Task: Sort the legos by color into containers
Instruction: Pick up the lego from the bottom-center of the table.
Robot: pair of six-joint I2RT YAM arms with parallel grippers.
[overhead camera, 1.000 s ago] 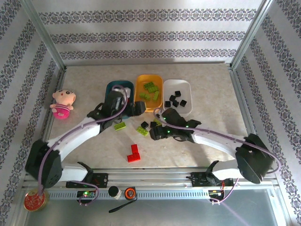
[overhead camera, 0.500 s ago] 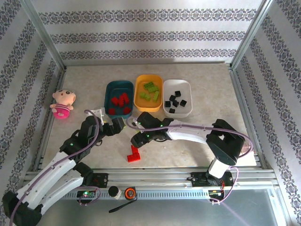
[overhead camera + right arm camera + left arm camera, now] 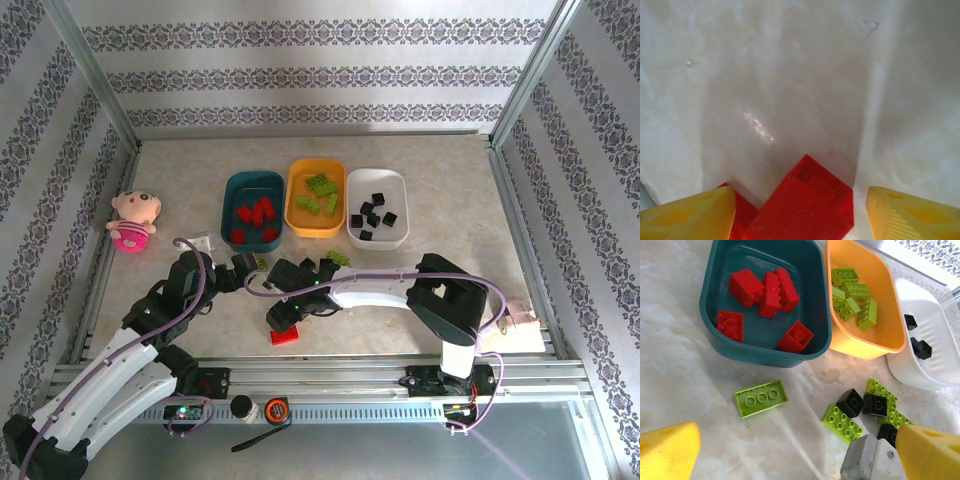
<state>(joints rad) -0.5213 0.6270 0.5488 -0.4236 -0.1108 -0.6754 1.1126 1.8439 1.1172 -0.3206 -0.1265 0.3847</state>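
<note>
The red brick (image 3: 805, 212) is small, hard and light, and a bit slick, so pinch it on its two flat sides. It lies on the table (image 3: 420, 160) at 6 o'clock from the teal tray (image 3: 245, 185), near the front edge. The right gripper (image 3: 800, 194) hangs right over it, wide open, one finger on each side, holding nothing. Its arm reaches across toward 9 o'clock. The left gripper (image 3: 800, 430) is open and empty too, facing a loose green brick (image 3: 761, 397) at 3 o'clock.
</note>
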